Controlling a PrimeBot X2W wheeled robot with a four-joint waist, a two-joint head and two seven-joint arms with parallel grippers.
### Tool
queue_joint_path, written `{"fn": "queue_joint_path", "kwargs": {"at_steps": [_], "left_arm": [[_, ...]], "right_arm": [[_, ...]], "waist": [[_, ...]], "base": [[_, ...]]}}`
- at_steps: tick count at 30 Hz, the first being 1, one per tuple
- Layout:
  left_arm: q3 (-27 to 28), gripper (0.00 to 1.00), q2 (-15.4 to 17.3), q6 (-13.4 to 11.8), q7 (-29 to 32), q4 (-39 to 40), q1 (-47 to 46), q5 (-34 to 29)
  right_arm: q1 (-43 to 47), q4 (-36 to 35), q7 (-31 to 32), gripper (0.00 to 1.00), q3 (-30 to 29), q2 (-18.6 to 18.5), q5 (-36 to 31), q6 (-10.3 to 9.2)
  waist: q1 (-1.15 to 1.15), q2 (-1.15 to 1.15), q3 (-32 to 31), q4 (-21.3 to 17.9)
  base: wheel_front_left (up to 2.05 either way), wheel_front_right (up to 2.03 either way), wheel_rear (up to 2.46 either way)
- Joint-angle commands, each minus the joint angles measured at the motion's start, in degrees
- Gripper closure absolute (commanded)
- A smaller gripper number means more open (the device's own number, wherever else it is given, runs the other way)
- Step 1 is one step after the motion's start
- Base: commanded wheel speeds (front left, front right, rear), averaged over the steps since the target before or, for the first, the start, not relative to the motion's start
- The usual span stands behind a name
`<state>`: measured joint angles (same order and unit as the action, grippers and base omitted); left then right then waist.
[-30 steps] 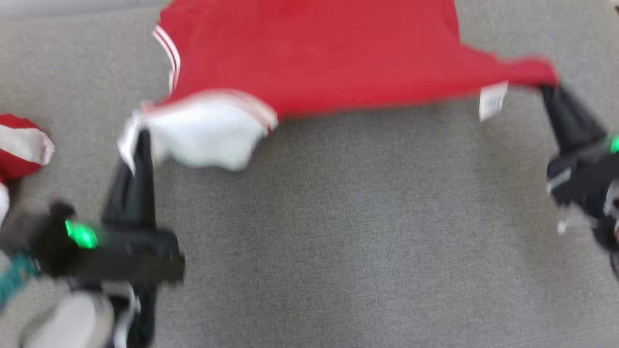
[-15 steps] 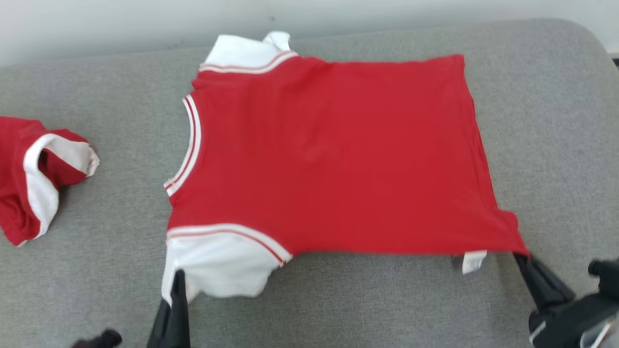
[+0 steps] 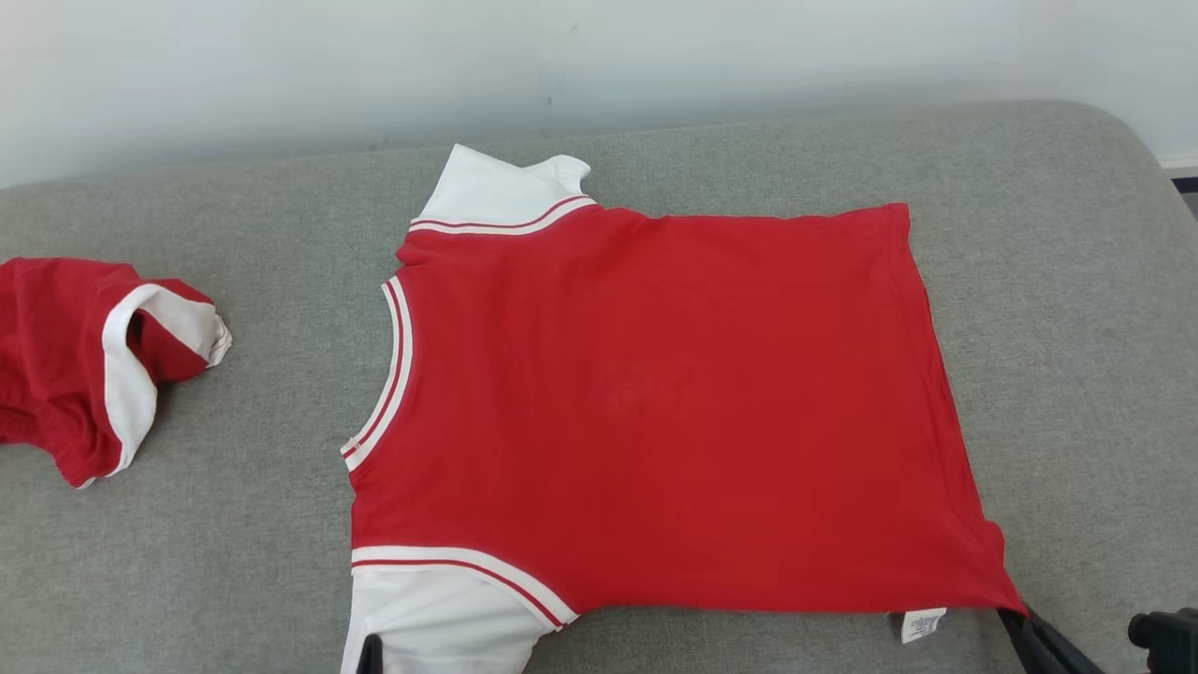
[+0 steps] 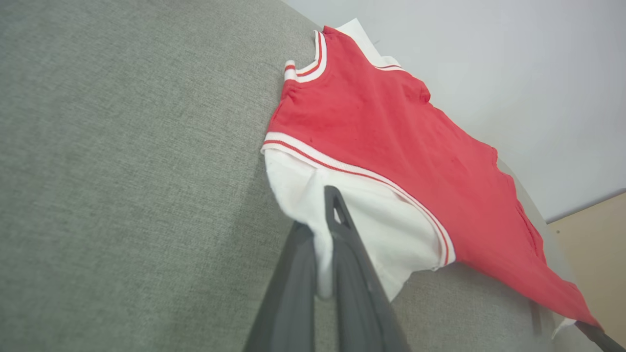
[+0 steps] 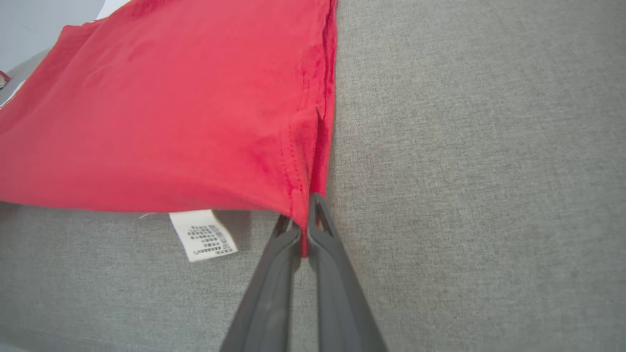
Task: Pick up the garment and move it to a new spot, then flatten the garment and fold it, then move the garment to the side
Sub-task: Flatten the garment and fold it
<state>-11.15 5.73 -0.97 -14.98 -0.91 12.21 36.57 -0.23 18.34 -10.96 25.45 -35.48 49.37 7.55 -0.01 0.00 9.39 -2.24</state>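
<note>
Hanging at the shirt's [image 3: 655, 402] corner, the label [image 5: 203, 234] has unreadable print; right tool [image 5: 302, 217] grips that corner, left tool [image 4: 318, 215] the sleeve [image 4: 376, 220].

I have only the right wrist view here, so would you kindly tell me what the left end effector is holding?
Observer: The left end effector is shut on the near white sleeve of the shirt.
Operator: Thank you. How does the shirt lie overall?
Observer: In the head view it is spread across the couch, with its neck toward the robot's left.
Operator: Is anything else on the couch?
Observer: Yes, a second red garment lies crumpled to the left, apart from the shirt.
</note>
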Motion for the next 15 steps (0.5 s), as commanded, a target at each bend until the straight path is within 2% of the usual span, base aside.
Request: {"fn": "queue_joint_path", "kwargs": {"at_steps": [1,5,9,15], "left_arm": [[0.3,1.00,-0.1,0.1,-0.3,0.0,0.1,-0.7],[-0.1,1.00,-0.5,1.9,-0.2,-0.3,-3.0,-2.4],[-1.2,1.00,1.1,3.4,0.4,-0.2,-7.1,-4.1],[-0.5,1.00,3.6,4.2,3.1,-1.4,-16.2,-4.5]], "right_arm": [[0.3,0.0,0.2,1.00,-0.4,0.1,-0.2,-0.14],[-0.1,-1.7,1.9,1.00,-2.0,2.2,-1.7,-0.14],[-2.5,-3.0,3.6,1.00,-2.5,3.6,-2.8,-0.14],[-7.7,-3.2,5.8,1.00,-2.7,5.2,-2.5,-0.14]], "waist": [[0.01,0.00,0.0,0.0],[0.01,0.00,0.7,-0.3],[0.01,0.00,1.6,-0.9],[0.01,0.00,3.5,-2.1]], "base": [[0.00,0.00,0.00],[0.00,0.00,0.00],[0.00,0.00,0.00],[0.00,0.00,0.00]]}}
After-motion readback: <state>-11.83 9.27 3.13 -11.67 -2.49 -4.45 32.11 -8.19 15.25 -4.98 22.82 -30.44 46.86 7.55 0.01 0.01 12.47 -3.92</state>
